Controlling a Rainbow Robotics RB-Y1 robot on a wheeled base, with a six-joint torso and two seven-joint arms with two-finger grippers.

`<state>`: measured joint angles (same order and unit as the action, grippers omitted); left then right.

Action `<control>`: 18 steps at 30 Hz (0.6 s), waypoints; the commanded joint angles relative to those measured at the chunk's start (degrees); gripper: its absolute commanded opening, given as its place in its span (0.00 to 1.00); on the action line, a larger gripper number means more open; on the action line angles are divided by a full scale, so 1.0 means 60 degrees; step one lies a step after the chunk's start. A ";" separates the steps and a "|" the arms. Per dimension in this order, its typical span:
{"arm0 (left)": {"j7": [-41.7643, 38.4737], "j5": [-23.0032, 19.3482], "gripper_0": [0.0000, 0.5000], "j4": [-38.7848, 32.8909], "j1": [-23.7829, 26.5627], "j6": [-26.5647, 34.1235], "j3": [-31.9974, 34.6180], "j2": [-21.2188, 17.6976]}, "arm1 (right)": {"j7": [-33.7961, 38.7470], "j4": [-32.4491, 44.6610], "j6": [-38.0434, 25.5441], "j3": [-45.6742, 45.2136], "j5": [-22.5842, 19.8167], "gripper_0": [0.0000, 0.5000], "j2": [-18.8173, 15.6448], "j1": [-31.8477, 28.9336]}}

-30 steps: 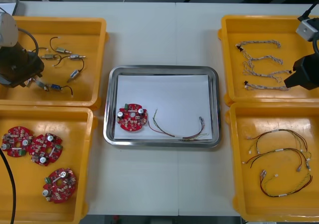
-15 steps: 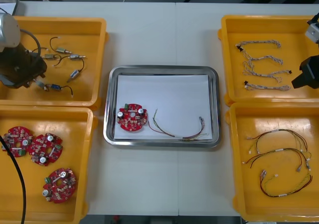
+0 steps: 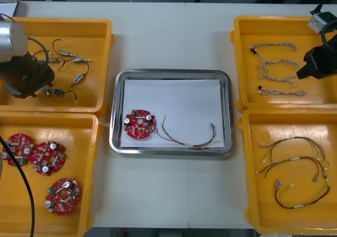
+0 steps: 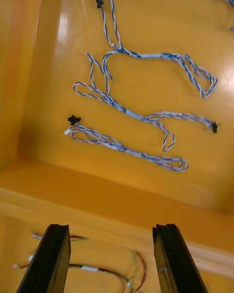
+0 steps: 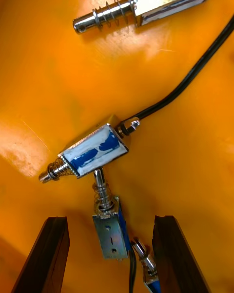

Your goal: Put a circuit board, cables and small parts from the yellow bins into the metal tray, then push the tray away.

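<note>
My left gripper hovers over the far left yellow bin. It is open, with a small metal part lying between its fingers and another small metal part just beyond. My right gripper is open above the far right bin. It sits near that bin's front wall, with the twisted blue and white cables ahead of its fingers. The metal tray, white inside, holds a red circuit board and a red and yellow cable.
The near left bin holds three more circuit boards. Several red and yellow cables lie in the near right bin. Several small metal parts with black leads are scattered in the far left bin.
My right gripper swung out to the right, then came back left and farther over the blue and white cables. The left arm shifted slightly over the small parts.
</note>
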<state>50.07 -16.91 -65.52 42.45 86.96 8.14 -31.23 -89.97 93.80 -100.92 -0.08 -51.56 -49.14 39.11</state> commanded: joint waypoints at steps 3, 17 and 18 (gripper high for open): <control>0.1001 0.0181 1.00 -0.0242 -0.0351 -0.0197 0.0313 0.0152 | -0.1850 -0.0970 0.0956 0.0540 0.0127 1.00 -0.0482 0.0717; 0.0928 0.0196 0.00 -0.1003 -0.0439 0.0477 0.0327 0.0108 | -0.5425 -0.2259 0.3139 0.1434 -0.0269 1.00 -0.0921 0.0747; 0.0928 0.0181 0.00 -0.1121 -0.0424 0.0580 0.0327 0.0064 | -0.5747 -0.2376 0.3271 0.1507 -0.0298 1.00 -0.0921 0.0776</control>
<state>51.61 -16.56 -68.62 40.48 88.93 8.40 -31.14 -117.90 80.96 -83.15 8.06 -52.37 -52.04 41.19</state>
